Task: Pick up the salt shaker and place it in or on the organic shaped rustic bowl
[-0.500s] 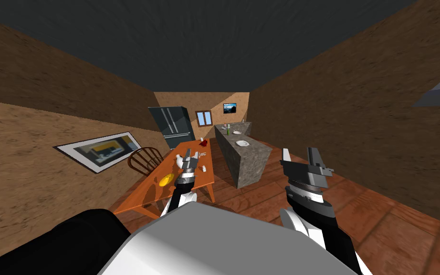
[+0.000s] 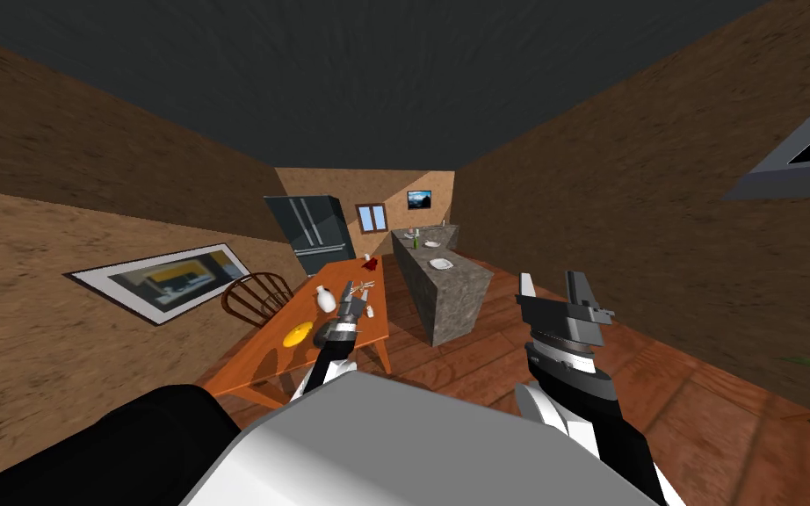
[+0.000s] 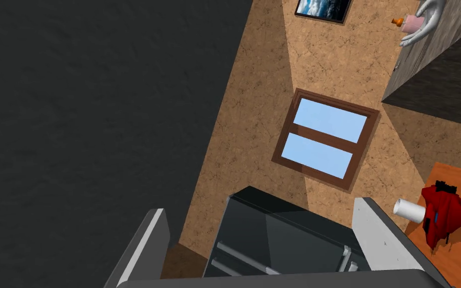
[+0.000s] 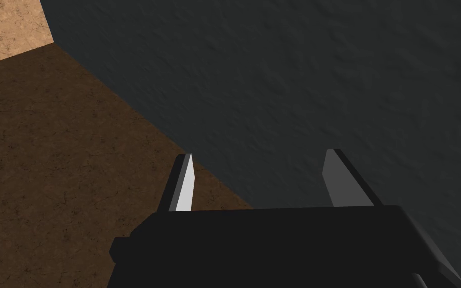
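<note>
Orange wooden table (image 2: 258,356) stands ahead and to the left, with a grey stone counter (image 2: 452,303) beside it. The salt shaker (image 2: 370,310), a tiny white upright shape, sits on the table near the edge facing the counter. The left gripper (image 2: 357,290) hovers over the table just beside the shaker, which lies to its right. Its two fingers are spread wide with nothing between them, and its wrist camera looks past them at a dark fridge (image 3: 274,245). The right gripper (image 2: 557,288) is held up over the floor, away from the table, its fingers likewise apart and empty. A white jug (image 2: 325,299) stands on the left gripper's other side. Nearer the robot lies a yellow dish (image 2: 298,334) with an uneven outline, probably the bowl.

The shaker looks small, light and rigid, and is likely smooth-sided, so it may slip or topple if nudged. The best hold seems to be one finger on each side of its body at about mid-height, closing gently.

Compared with half a second ago, the whole head view has slid left, so the robot itself has turned or moved, seemingly rightward. A grey frame (image 2: 781,180) at the upper right looms larger, and a green leaf (image 2: 806,360) has come into the lower right. Things on the table keep their places relative to each other.
</note>
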Controlling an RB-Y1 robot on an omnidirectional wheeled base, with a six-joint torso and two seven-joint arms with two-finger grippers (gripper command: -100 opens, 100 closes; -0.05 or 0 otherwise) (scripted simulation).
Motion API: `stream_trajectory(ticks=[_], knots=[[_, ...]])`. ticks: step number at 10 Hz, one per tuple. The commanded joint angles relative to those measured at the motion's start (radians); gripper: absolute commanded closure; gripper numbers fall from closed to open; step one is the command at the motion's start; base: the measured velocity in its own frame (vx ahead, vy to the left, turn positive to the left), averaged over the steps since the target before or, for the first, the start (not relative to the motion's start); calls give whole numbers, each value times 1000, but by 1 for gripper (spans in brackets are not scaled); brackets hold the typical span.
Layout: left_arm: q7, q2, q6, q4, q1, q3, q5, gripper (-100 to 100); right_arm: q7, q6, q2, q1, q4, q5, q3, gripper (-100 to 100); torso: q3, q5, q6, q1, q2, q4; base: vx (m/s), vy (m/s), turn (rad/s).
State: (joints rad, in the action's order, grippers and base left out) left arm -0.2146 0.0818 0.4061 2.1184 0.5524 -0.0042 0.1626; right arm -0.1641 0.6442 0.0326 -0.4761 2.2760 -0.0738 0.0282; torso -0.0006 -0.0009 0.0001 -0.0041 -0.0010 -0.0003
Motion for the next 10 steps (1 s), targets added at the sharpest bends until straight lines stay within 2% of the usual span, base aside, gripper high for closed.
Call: stream_trajectory(ticks=[1, 7, 8, 10], knots=[[-31, 19, -39, -22, 6, 8, 34, -100, 0, 0, 0, 0, 0, 0, 0, 0, 0, 0, 0, 0, 0, 0, 20, -50, -46], [-162, 60, -161, -177, 2, 48, 179, -100, 0, 0, 0, 0, 0, 0, 0, 0, -2, 0, 0, 0, -3, -1, 45, -56, -26], [-162, 60, -161, -177, 2, 48, 179, -100, 0, 0, 0, 0, 0, 0, 0, 0, -2, 0, 0, 0, -3, -1, 37, -42, -2], [-210, 67, -204, -239, -6, 66, 231, -100, 0, 0, 0, 0, 0, 0, 0, 0, -1, 0, 0, 2, -1, 0, 39, -32, -5]])
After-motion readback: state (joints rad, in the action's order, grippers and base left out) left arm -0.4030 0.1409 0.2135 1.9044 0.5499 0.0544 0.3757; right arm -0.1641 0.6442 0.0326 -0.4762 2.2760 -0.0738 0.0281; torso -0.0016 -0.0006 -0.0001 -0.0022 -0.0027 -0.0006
